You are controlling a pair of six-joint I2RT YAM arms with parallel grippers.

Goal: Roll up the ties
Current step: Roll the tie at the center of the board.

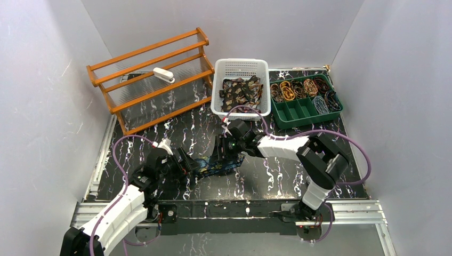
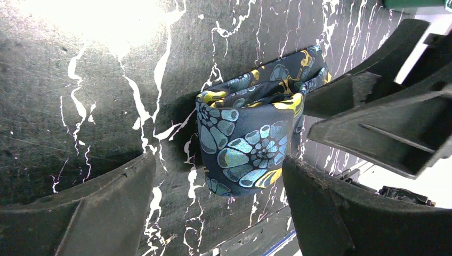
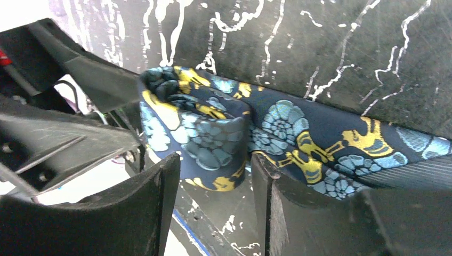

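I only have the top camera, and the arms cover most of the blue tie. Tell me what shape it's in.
Observer: The left wrist view shows the tie curled into a loose roll on the table.
Operator: Report the left pincer.
Observer: The left pincer is wide open around the roll, with a clear gap on one side.
Operator: Now the right one.
Observer: In the right wrist view the right pincer straddles the roll. Fabric fills its opening, but I can't tell whether it is pinching.
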